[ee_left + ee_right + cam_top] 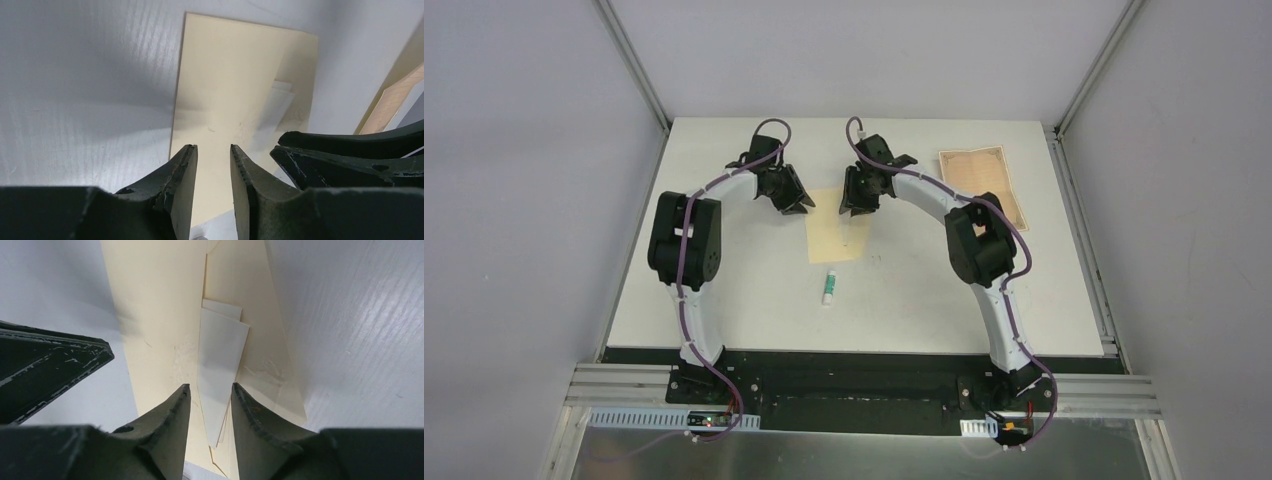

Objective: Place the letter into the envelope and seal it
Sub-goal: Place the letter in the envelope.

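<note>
The yellow envelope (839,240) lies flat in the middle of the table. Its far end, with the white letter showing in its opening, is under both grippers. My left gripper (796,200) hovers at the envelope's far left corner, open by a narrow gap (214,147), with nothing between the fingers. My right gripper (861,203) stands at the far right part, also narrowly open (210,386); the letter's tip shows below the gap, not pinched. A shallow wooden tray lies apart at the back right.
A small white-green tube (829,287) lies just in front of the envelope. The two grippers are close together; the right one's fingers (350,155) show in the left wrist view. Metal rails and grey walls bound the white table (744,300).
</note>
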Robot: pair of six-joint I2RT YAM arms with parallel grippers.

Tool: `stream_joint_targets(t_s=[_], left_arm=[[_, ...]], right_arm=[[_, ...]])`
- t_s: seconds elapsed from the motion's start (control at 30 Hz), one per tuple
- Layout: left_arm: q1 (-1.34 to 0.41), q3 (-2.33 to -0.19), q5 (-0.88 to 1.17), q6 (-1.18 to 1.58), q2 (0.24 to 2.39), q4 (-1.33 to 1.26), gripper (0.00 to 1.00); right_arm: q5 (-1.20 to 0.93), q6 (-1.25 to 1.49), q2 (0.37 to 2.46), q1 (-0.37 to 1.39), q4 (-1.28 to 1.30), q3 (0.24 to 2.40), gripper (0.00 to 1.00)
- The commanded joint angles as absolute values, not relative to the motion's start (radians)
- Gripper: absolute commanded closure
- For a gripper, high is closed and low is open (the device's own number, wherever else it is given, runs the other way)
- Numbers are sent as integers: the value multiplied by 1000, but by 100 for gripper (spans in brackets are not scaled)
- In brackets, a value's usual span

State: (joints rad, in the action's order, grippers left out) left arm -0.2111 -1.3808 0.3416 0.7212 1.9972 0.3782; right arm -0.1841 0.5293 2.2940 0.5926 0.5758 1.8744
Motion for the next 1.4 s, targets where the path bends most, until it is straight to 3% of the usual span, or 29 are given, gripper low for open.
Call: stream_joint_targets(t_s=[0.0,0.97,1.37], left_arm=[[-178,-1461,312,683,2012,396,68],[-192,-1581,320,693,2178,410,69],[-206,-1616,342,711,2196,407,69]], right_arm=[[-151,532,2309,586,579,1935,62],[-166,530,2450,601,654,2130,64],[-161,507,2471,613,689,2177,58]])
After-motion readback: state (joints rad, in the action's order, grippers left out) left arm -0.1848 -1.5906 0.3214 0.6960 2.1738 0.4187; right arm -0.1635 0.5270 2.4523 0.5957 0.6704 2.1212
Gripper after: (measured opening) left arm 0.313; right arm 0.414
